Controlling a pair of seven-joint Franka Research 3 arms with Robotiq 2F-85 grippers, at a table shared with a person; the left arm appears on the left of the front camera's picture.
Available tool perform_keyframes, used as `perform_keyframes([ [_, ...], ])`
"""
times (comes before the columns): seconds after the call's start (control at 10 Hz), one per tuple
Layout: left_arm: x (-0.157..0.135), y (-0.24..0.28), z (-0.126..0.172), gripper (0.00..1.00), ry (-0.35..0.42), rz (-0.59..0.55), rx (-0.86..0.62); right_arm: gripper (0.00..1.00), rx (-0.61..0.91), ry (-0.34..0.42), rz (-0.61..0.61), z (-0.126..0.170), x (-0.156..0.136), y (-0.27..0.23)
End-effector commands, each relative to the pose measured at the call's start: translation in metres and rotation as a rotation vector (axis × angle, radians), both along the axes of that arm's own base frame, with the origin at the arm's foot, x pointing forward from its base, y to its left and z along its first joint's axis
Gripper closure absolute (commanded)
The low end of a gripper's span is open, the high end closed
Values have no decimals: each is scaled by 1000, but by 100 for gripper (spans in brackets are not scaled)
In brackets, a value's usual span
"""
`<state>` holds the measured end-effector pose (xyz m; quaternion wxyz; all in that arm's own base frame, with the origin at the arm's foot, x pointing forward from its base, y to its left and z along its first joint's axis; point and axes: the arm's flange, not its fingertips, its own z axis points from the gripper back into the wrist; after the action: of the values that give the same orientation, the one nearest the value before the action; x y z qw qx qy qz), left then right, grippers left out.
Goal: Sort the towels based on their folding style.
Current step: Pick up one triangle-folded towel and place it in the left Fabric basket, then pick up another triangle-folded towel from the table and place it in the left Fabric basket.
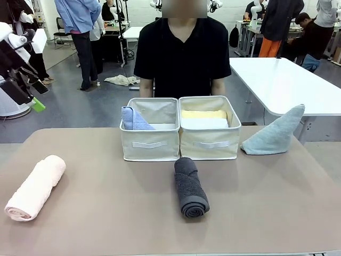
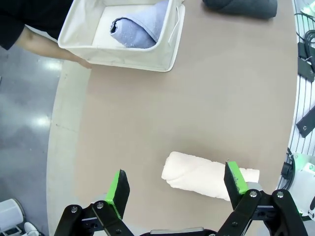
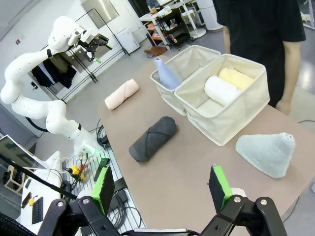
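Towels: pink roll [image 1: 34,188] at lower left of the front view, grey roll [image 1: 190,186] centre, teal triangle [image 1: 274,132] right, blue triangle [image 1: 133,118] in the left bin [image 1: 149,152].
Left gripper [image 2: 177,181]: wide, empty, above the pink roll, fingers in line with its length. Probably best turned crosswise before closing.
Right gripper [image 3: 161,182]: wide, empty.
The left wrist view supplies that alignment; the front view does not.

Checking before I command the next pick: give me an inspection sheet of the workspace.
Surface: brown tabletop, no stains seen.
Job's things: pink roll, dark grey roll and teal-grey triangle fold on the table; blue triangle fold in left bin; yellow roll and white roll in right bin.
Clutter: off-white cloth heap on the floor beyond.
Grippers: left gripper open, raised, facing pink roll; right gripper open, raised.
Cables: cables off the table edge.
Surroundings: person behind the bins; white table beyond.
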<state>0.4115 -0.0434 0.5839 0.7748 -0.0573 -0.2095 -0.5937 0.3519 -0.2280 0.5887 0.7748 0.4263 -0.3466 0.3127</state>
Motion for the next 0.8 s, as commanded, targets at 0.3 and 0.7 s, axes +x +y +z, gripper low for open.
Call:
perform_keyframes([
  [0.3,-3,0,2,0,6,-2,-14,0,11,-16,2,0,-1,1],
  [0.7,-3,0,2,0,6,-2,-14,0,11,-16,2,0,-1,1],
])
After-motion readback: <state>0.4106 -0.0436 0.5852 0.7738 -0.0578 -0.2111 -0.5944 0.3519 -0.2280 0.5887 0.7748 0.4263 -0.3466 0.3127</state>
